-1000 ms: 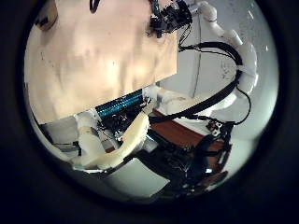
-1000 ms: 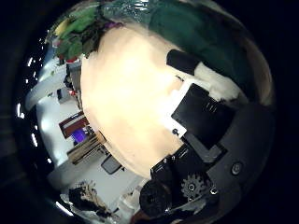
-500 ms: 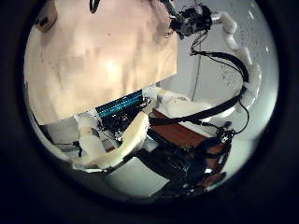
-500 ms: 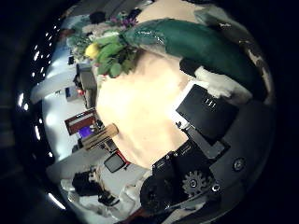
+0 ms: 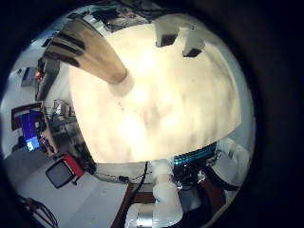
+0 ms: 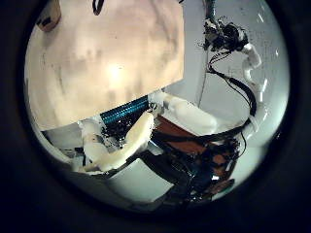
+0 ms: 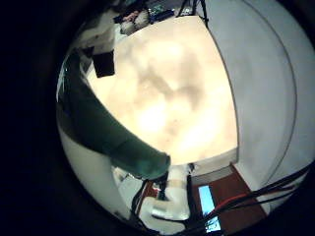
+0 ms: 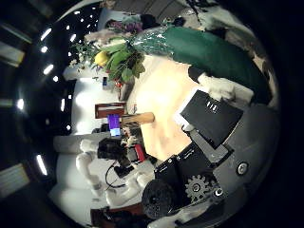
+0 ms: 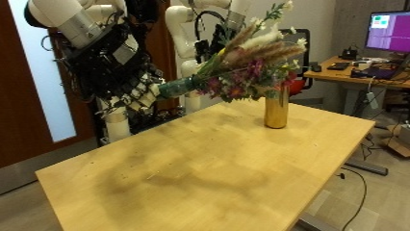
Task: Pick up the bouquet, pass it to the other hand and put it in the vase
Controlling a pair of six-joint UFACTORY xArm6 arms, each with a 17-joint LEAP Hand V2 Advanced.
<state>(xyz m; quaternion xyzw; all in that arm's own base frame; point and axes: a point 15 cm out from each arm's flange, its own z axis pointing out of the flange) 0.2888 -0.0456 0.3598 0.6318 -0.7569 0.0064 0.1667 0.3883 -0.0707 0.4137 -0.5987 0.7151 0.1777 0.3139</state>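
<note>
In the outside view my right hand [image 9: 126, 69] is shut on the green-wrapped stem end of the bouquet [image 9: 241, 73]. The right thumb side palm view shows the green wrap [image 8: 204, 52] and the flowers [image 8: 114, 59]. The right little finger side palm view shows the wrap [image 7: 103, 123]. My left hand's fingers [image 5: 180, 43] are straight over the table, with the vase [image 5: 100, 59] below. The left thumb side palm view shows my right hand [image 6: 225, 37].
A desk with a monitor [image 9: 389, 29] stands behind the table's far end. A brown door [image 9: 19, 87] lies behind my right arm. The table top [image 5: 161, 104] stretches wide under my left hand.
My right hand has lifted and swung away from the table top with the bouquet still in it. The gold vase now stands farther right and higher in the right thumb side palm view.
</note>
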